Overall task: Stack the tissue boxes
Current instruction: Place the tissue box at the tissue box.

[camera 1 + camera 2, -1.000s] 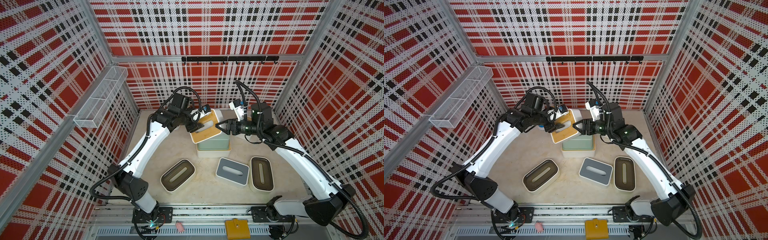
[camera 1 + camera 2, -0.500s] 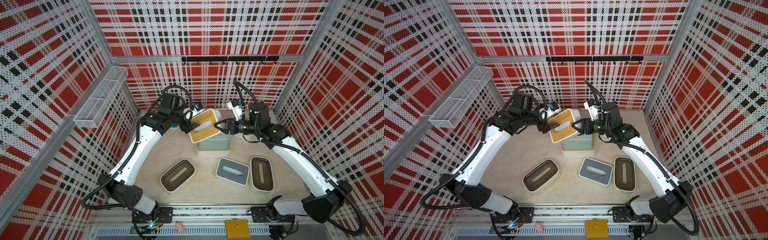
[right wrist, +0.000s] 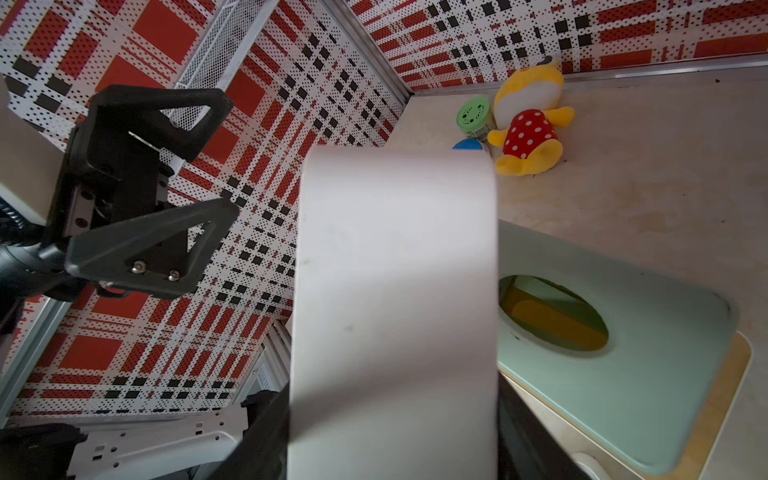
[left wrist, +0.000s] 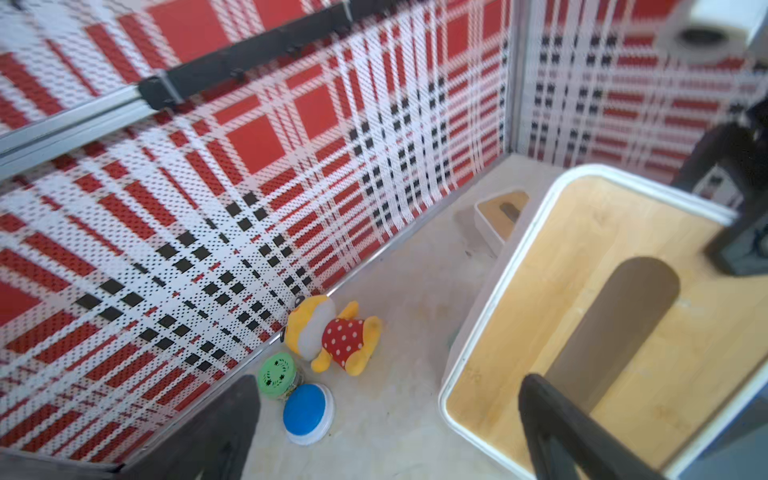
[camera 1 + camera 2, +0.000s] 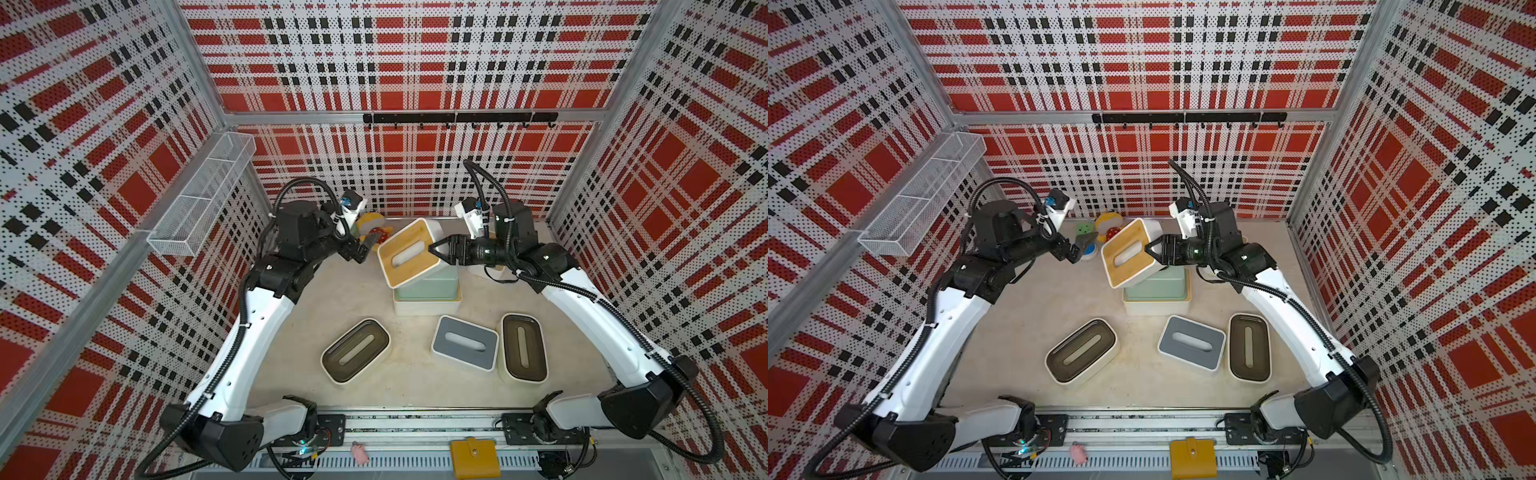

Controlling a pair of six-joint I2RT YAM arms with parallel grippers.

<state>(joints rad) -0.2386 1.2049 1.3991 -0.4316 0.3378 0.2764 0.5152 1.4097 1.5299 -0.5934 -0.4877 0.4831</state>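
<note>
A white tissue box with a bamboo lid [image 5: 409,254] [image 5: 1128,257] hangs tilted over a pale-green box [image 5: 430,284] that sits on a cream box [image 5: 428,306]. My right gripper [image 5: 435,250] [image 3: 395,436] is shut on the tilted box's end wall. My left gripper [image 5: 365,248] [image 4: 386,415] stands open just left of that box, apart from it. Two boxes with dark-brown lids [image 5: 355,351] [image 5: 523,347] and a grey-lidded one [image 5: 464,343] lie on the table in front. Another bamboo-lidded box [image 4: 500,212] sits near the back wall.
A yellow plush toy [image 4: 332,332], a green disc [image 4: 276,376] and a blue disc [image 4: 307,409] lie by the back wall left of the stack. A wire basket [image 5: 199,203] hangs on the left wall. A yellow wallet [image 5: 473,457] rests on the front rail.
My left gripper has opened, let go of the bamboo-lidded box and drawn back to the left. The right gripper still holds the box, tilted over the stack.
</note>
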